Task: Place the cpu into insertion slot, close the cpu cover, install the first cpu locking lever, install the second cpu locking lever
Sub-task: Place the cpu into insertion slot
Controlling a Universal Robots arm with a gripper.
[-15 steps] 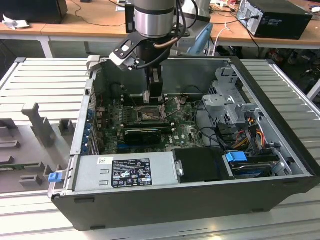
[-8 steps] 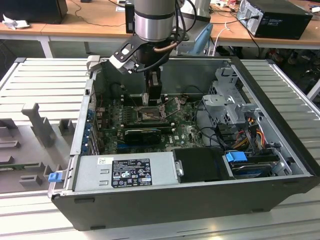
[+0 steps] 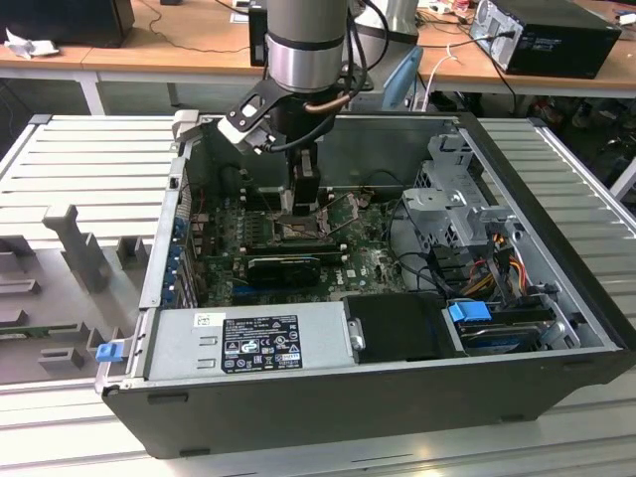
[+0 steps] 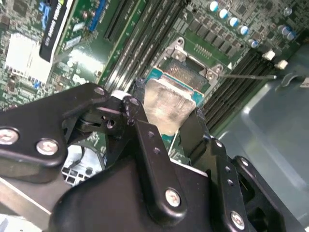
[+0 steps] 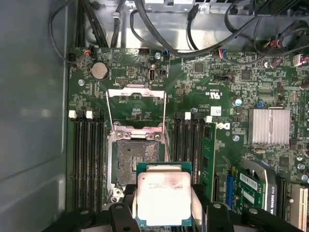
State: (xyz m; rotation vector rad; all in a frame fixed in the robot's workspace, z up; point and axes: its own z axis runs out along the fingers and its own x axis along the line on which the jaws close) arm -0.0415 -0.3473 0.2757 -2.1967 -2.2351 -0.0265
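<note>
Cpu (image 5: 163, 193) in pincer (image 5: 164, 208), seemingly near slot (image 5: 134, 162)

Coin battery (image 5: 100, 70) and finned heatsink (image 5: 269, 125) sit on the green motherboard (image 5: 203, 87).

socket (image 5: 131, 162) lies uncovered; cpu cover (image 5: 136, 92) stands swung open at one end, memory slots (image 5: 87, 159) flank it.

Power supply (image 3: 323, 346) label (image 3: 260, 345): print too small, illegible.
</note>
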